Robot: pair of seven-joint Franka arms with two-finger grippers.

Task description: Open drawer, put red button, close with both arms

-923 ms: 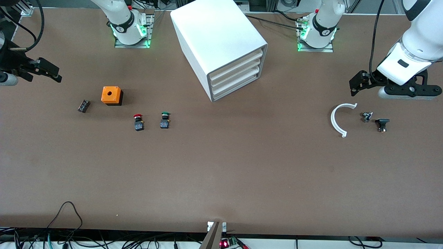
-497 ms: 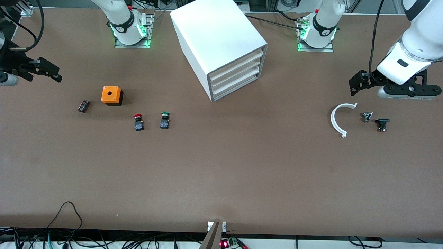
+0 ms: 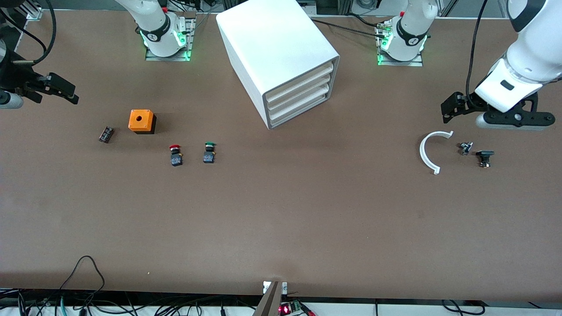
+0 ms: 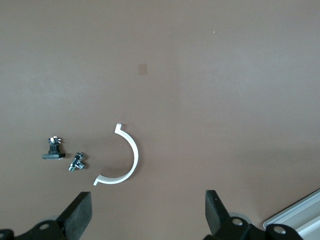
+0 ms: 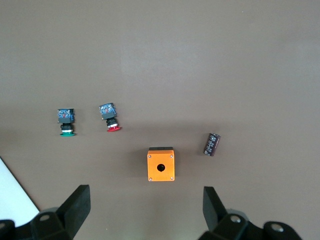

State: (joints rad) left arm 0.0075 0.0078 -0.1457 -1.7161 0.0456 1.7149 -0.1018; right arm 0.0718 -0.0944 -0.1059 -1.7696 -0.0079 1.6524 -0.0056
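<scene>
Nothing of the task shows as done: all three drawers sit flush in the cabinet (image 3: 281,57), and the red button (image 3: 175,156) lies untouched on the surface (image 3: 281,219).

At the right arm's end of the surface, the right hand (image 3: 59,90) hangs in the air over that edge, its fingers (image 5: 75,205) spread apart and empty. Below it lie a small dark cylinder (image 3: 106,134) and an orange box (image 3: 141,121). The red button rests just beside the green button (image 3: 209,153), both nearer the front camera than the orange box.

The cabinet stands by the edge where the bases are, about midway along it. The drawer (image 3: 298,93), the middle one, is shut.

At the left arm's end, the left hand (image 3: 452,107) hovers near a white curved piece (image 3: 428,151), fingers (image 4: 80,220) apart, holding nothing; two small fittings (image 3: 476,153) lie beside the piece.

Opening, placing and closing all remain. The surface before the drawers is bare, giving room to pull, and the whole half toward the front camera's edge is open.
</scene>
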